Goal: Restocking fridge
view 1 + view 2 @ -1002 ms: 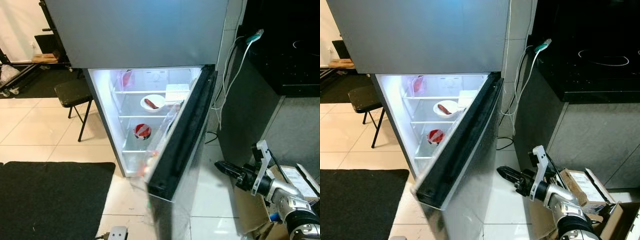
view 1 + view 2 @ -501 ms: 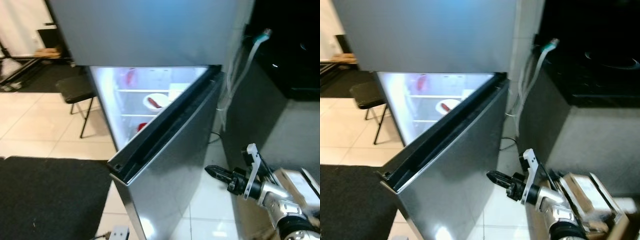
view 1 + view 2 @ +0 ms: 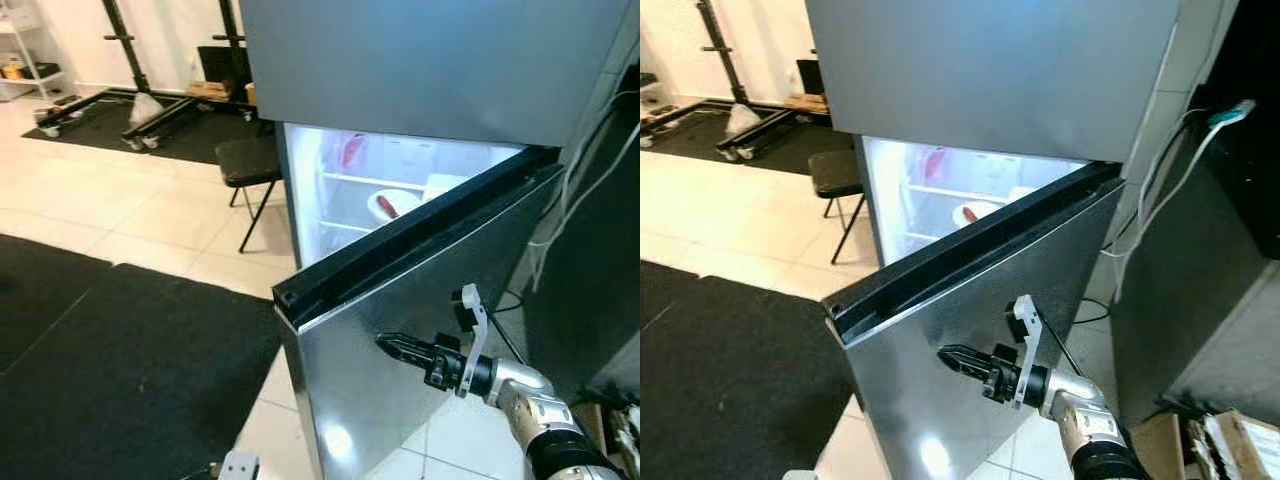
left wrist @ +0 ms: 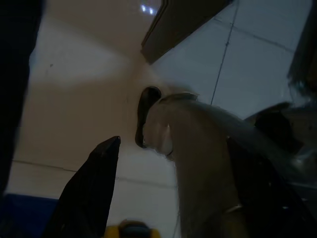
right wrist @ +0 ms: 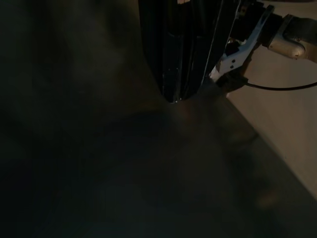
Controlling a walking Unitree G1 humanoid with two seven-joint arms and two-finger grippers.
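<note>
Head camera, either eye: a tall grey steel fridge (image 3: 430,60) stands with its lower door (image 3: 420,330) swung partly open, the lit interior showing a white bowl (image 3: 392,204) on a shelf. The right gripper (image 3: 392,346), fingers clenched together, has its tip against the door's outer face. A black stool (image 3: 246,160) stands beside the fridge.

Left wrist: the left gripper (image 4: 173,198) hangs above pale floor tiles (image 4: 74,99), fingers spread apart.

Right wrist: very dark; black fingers (image 5: 183,49) press on the door.
</note>
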